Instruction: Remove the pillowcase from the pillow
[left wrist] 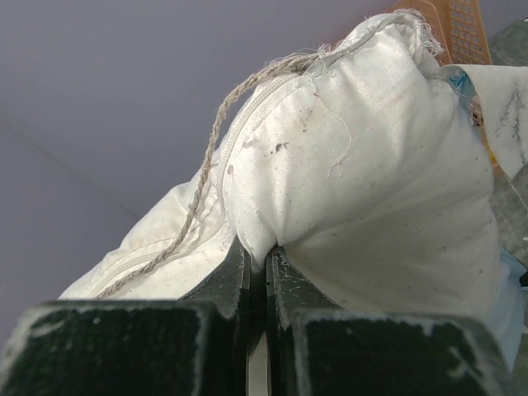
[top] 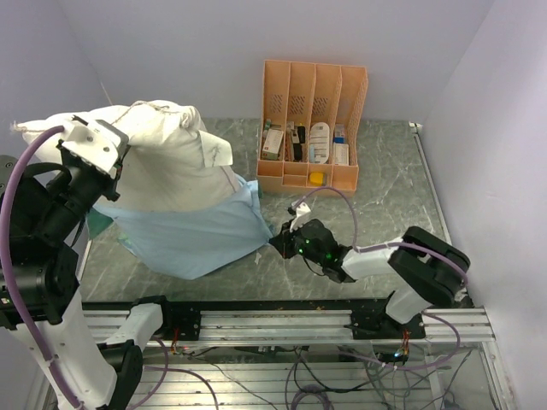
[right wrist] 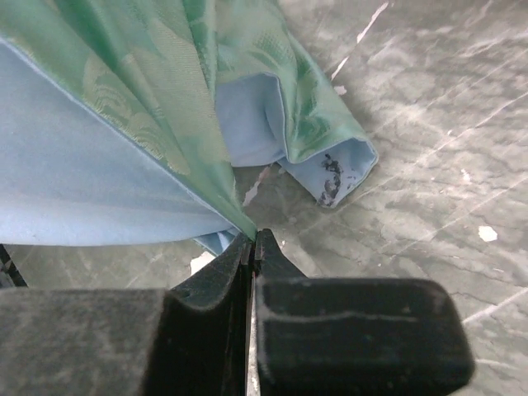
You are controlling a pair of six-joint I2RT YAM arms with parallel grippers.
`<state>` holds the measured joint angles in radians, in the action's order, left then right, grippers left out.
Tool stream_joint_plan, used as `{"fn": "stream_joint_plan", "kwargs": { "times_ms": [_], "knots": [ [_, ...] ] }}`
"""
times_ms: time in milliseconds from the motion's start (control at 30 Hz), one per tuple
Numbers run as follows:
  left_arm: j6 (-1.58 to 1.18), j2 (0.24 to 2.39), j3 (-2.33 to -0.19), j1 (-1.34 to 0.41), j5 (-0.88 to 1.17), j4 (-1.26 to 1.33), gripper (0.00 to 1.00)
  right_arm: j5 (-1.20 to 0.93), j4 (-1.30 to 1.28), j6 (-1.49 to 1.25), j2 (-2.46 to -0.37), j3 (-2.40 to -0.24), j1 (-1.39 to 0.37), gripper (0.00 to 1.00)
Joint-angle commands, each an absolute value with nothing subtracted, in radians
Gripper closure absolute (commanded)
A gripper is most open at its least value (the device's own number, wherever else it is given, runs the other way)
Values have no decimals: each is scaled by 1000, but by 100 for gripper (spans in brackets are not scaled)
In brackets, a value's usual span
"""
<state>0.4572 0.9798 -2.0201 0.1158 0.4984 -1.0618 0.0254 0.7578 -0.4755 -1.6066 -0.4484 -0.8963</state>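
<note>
Grey metal made up the rail [top: 282, 320] along the near edge, where both arms were bolted.

Just past it, the right arm reached low and leftward from its base, bent at the elbow, with its wrist close to the stone-look table [top: 385, 196]. The right gripper [right wrist: 252, 239] had its black fingers pressed together on a thin fold at the edge of the pillowcase [right wrist: 82, 181]. The shiny green side and the plain blue side both ran into that pinch.

The pillowcase [top: 197, 235] sagged from there toward the left. It wrapped only the bottom part of the pillow [top: 171, 154], and its lowest part seemed to rest on the table.

The left arm stood tall at the left side with its wrist held high. The left gripper [left wrist: 264, 256] had its fingers squeezed shut on the middle of the white pillow's upper end, beside a frayed string on the seam. The pillow hung up off the table.

To do this well, I thought, the right side should stay low and pull the cloth toward the near edge. The left side should lift the pillow up and away. Both pinches were small, so a slow, straight pull looked safest. A jerk might let the thin cloth slip out.

Farther back stood an orange file rack [top: 312, 94] against the wall.
</note>
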Motion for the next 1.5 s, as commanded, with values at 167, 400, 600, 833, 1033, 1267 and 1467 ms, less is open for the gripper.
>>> {"fn": "stream_joint_plan", "kwargs": {
  "times_ms": [167, 400, 600, 833, 1033, 1267, 1467],
  "knots": [
    [436, 972, -2014, 119, 447, -906, 93, 209, 498, -384, -1230, -523, -986, 55],
    [428, 975, -2027, 119, 470, -916, 93, -31, 397, -274, -1248, -783, -939, 36],
    [446, 969, -2048, 119, 480, -941, 93, -121, 300, -252, -1387, -948, -874, 38],
    [472, 958, -2049, 119, 492, -961, 93, -183, 350, -283, -1390, -898, -833, 44],
    [470, 948, -2034, 118, 501, -957, 93, -256, 382, -275, -1448, -903, -815, 44],
    [473, 948, -2043, 118, 503, -968, 93, -246, 378, -267, -1507, -944, -812, 58],
    [473, 945, -2034, 120, 502, -960, 93, -240, 499, -331, -1479, -823, -812, 100]
  ]
}}
